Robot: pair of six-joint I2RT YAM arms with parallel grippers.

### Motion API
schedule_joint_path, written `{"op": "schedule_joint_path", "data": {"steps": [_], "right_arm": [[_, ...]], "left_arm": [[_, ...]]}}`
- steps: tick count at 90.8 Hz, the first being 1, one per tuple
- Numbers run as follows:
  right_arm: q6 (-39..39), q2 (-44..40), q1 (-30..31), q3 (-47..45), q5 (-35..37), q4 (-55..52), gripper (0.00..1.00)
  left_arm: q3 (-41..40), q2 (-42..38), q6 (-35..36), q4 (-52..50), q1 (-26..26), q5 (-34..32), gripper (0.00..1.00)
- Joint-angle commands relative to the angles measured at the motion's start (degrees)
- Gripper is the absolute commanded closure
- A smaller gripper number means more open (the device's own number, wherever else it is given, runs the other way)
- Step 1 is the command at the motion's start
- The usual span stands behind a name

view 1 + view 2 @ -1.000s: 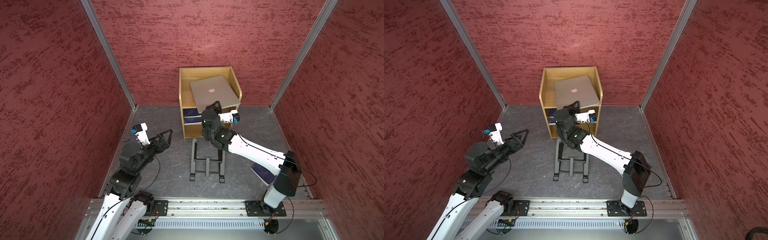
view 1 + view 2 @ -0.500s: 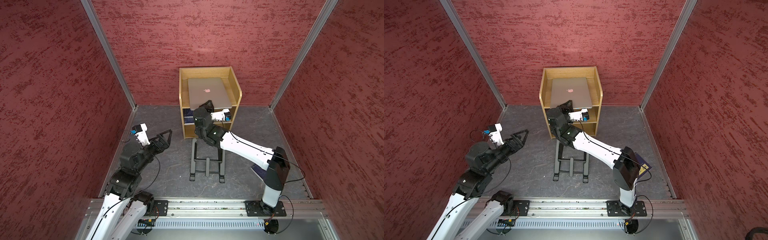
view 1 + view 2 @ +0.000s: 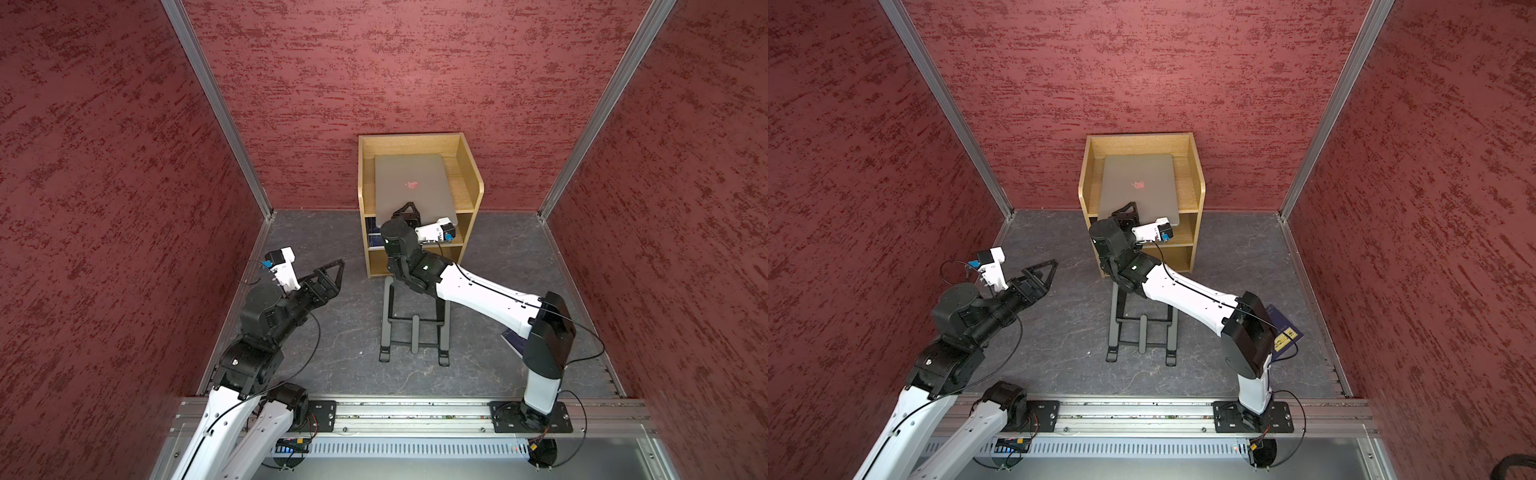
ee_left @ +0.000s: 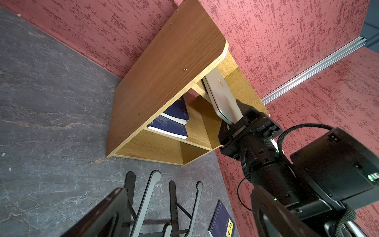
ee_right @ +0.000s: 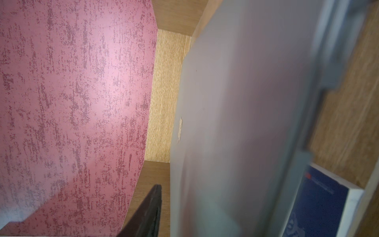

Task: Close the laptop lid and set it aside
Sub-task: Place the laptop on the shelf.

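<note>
The silver-grey laptop [image 3: 411, 187] [image 3: 1138, 187] lies flat on top of the wooden shelf unit [image 3: 469, 183]. The laptop lid [image 5: 246, 123] is down, logo side up. Its front edge overhangs the shelf a little, as the left wrist view shows on the laptop [image 4: 221, 92]. My right gripper [image 3: 409, 210] [image 3: 1127, 210] is at that front edge with its jaws parted around it. In the right wrist view one finger [image 5: 149, 209] stands clear of the lid; the other is hidden. My left gripper [image 3: 332, 270] [image 4: 184, 215] hovers wide open and empty over the floor, left of the shelf.
A black slatted stand [image 3: 415, 328] [image 4: 151, 195] lies on the grey floor in front of the shelf unit [image 3: 1196, 178]. Dark blue books [image 4: 170, 127] lie on the middle shelf. Another book [image 3: 1283, 332] lies on the floor by the right arm's elbow. Red walls close in three sides.
The laptop was skewed on the shelf top; it now sits square and further left. The right gripper's jaws have spread off the laptop. The left arm has not moved.
</note>
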Motion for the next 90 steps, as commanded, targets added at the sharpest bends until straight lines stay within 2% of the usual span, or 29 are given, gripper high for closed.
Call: {"op": "schedule_joint_path", "data": {"steps": [1,12,24,49,63,81,90], "right_arm": [[-0.6,-1.9,0.3,-0.1,-0.7,-0.3,0.44],[-2.8,-3.1,0.3,-2.3,-0.7,1.1,0.28],[-4.9,-3.9,0.3,-4.5,-0.7,4.3,0.17],[-6.2,-6.1,0.3,-6.3,-2.4,1.8,0.02],[-2.2,-9.0,0.2,-7.2,-3.7,-8.1,0.02],[-2.1,-12.9,0.2,-11.0,-6.5,-11.7,0.02],[0.1,-14.9,0.2,-11.6,-8.9,-18.7,0.02]], "left_arm": [[1.1,-0.3,1.3,-0.8,0.3,-1.1,0.02],[0.9,-0.2,1.3,-0.8,0.3,-1.4,0.02],[1.0,0.0,1.5,-0.8,0.3,-1.4,0.02],[1.5,0.3,2.1,-1.2,0.3,-2.2,0.02],[1.6,0.7,2.4,-1.9,0.3,-3.6,0.02],[1.9,1.3,3.1,-1.8,0.4,-4.0,0.01],[2.1,2.3,2.9,-1.7,0.4,-4.7,0.01]]}}
